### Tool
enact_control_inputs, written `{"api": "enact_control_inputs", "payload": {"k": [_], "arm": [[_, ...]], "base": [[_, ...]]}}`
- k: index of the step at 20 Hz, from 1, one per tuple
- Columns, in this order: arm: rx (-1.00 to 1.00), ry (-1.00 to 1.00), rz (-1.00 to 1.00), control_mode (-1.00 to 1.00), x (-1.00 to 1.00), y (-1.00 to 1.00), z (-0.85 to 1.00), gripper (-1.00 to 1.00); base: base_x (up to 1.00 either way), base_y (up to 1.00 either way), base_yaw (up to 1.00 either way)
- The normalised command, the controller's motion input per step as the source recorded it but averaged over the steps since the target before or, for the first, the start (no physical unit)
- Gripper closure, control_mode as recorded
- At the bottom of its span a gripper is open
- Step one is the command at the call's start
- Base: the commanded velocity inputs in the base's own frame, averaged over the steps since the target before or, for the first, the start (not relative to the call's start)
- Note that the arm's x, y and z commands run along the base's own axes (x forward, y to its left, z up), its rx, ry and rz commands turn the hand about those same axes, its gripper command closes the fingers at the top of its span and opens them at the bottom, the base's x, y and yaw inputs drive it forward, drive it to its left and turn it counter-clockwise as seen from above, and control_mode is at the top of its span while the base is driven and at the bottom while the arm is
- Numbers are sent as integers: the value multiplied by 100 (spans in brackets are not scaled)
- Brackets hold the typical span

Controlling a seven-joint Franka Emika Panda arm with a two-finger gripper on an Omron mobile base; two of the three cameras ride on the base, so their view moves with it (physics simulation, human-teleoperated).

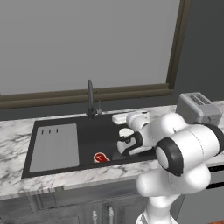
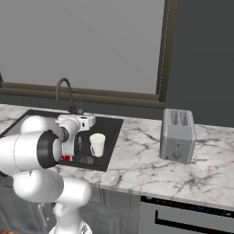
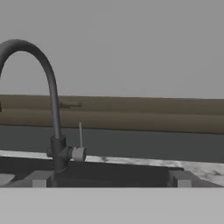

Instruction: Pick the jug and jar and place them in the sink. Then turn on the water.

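Observation:
The cream-white jug (image 2: 97,144) stands upright in the black sink (image 1: 94,131), right of my arm, and its rim (image 1: 126,132) peeks out beside my wrist. A low dark grey shape, the jar (image 2: 84,160) as far as I can tell, rests on the basin floor in front of the jug, partly hidden (image 1: 118,155). My gripper (image 3: 109,179) is open and holds nothing. It hovers over the basin's back edge (image 1: 117,118) (image 2: 89,121), facing the dark faucet (image 3: 54,109) and its small lever (image 3: 79,151). No water falls from the spout.
A red steak-like piece (image 1: 100,157) lies on the basin floor at the front. The grey drainboard (image 1: 54,146) fills the sink's left side. A silver toaster (image 2: 177,135) stands on the marble counter (image 2: 137,160) to the right. A window sill (image 3: 131,113) runs behind the faucet.

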Motion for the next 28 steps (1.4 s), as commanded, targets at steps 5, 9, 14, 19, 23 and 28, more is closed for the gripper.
{"api": "enact_control_inputs", "payload": {"k": [5, 9, 14, 19, 23, 28], "arm": [[0, -12, 3, -100, 0, 3, 13, -100], [0, -1, 1, -100, 1, 8, 0, -100], [0, 0, 0, -100, 17, 8, 0, -100], [-1, 0, 7, -100, 15, 18, -2, -100], [0, 0, 1, -100, 19, 9, -1, -100], [0, 0, 0, -100, 7, 22, -16, -100]], "base": [[0, 0, 0], [0, 0, 0], [0, 0, 0], [0, 0, 0], [0, 0, 0], [0, 0, 0]]}}
